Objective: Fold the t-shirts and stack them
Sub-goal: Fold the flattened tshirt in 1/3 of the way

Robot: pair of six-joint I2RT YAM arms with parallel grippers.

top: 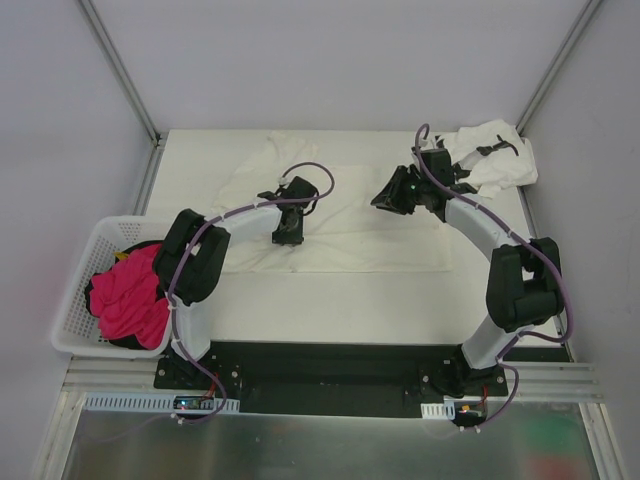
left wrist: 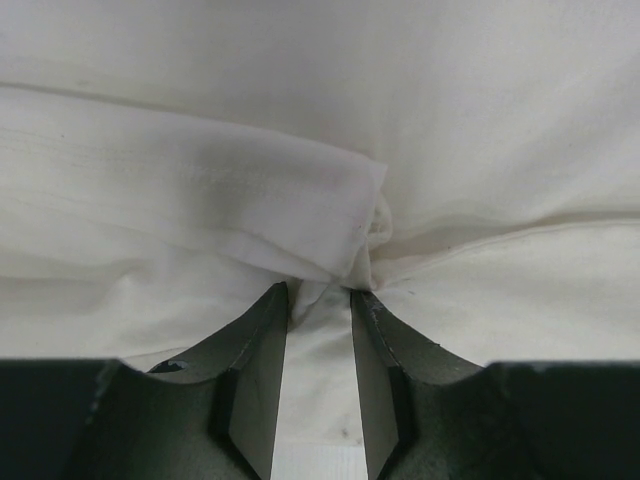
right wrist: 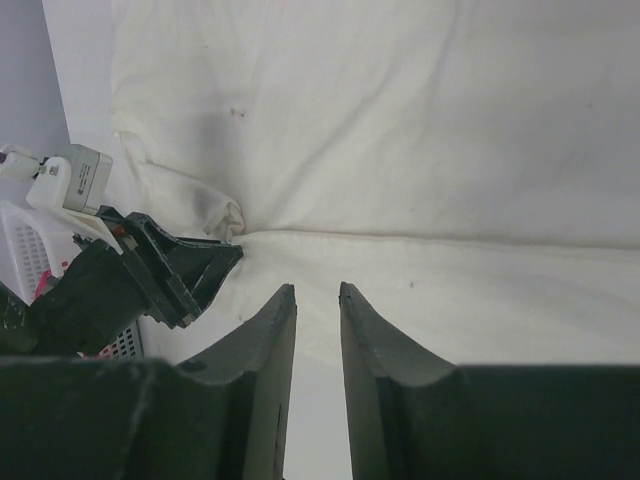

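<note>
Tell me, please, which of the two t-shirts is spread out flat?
The plain cream-white t-shirt, lying spread at the centre; the white t-shirt with black marks is crumpled in a heap at the far right.

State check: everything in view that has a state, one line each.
cream-white t-shirt: spread out mid-table, one fold pinched up
printed t-shirt: crumpled at the far right corner, unfolded
left gripper: jaws part open at a fold of the cream-white t-shirt
right gripper: jaws narrowly apart, empty, above the cream-white t-shirt
basket: at the left edge, holding pink cloth
</note>
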